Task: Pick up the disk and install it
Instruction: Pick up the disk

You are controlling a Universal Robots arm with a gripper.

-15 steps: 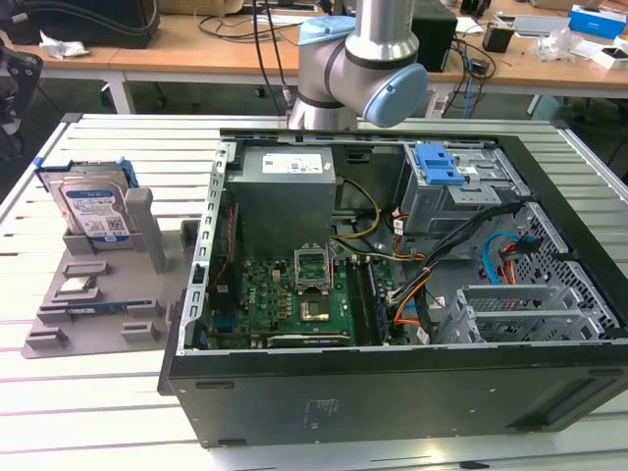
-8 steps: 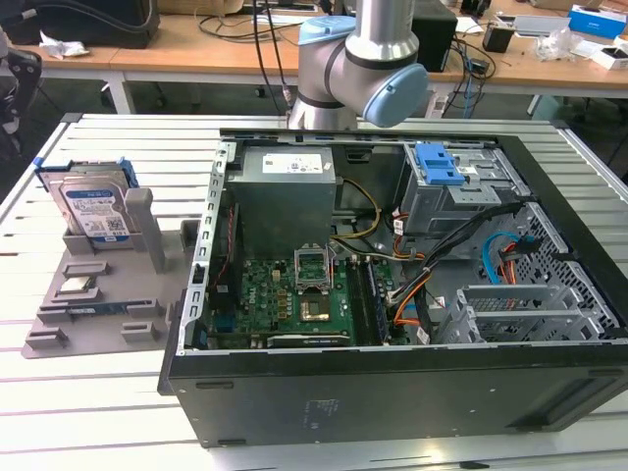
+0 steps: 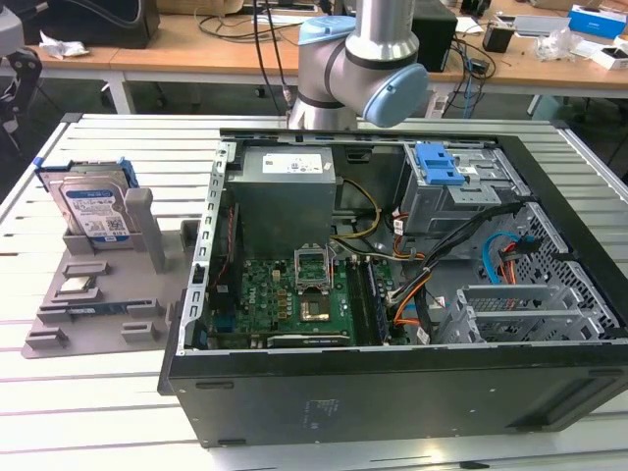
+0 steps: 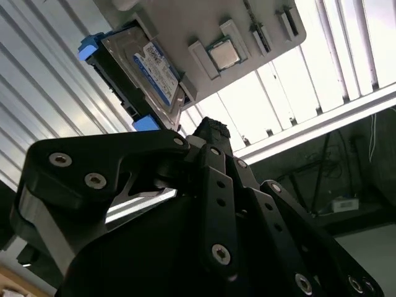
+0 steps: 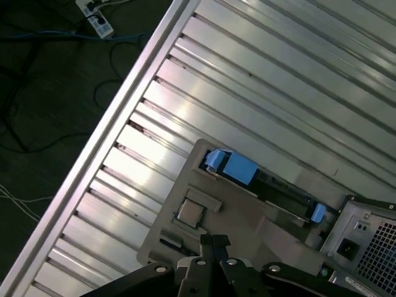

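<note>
The disk (image 3: pixel 93 211) is a silver-grey hard drive with a white-and-blue label in a bright blue bracket. It stands on edge in a grey holder tray (image 3: pixel 108 314) at the exterior view's left, beside the open computer case (image 3: pixel 392 383). In the second wrist view the disk (image 4: pixel 145 68) shows its label side beyond my gripper (image 4: pixel 210 129). In the first wrist view the disk (image 5: pixel 238 168) is seen edge-on, well beyond my gripper (image 5: pixel 214 240). The black fingers look shut together with nothing between them, clear of the disk.
A small chip (image 4: pixel 223 54) and a memory stick (image 4: pixel 260 37) lie in slots of the tray. Inside the case are the green motherboard (image 3: pixel 294 294), loose cables (image 3: pixel 432 285) and a grey drive cage with a blue latch (image 3: pixel 439 165). The ribbed metal table (image 5: pixel 260 80) surrounds both.
</note>
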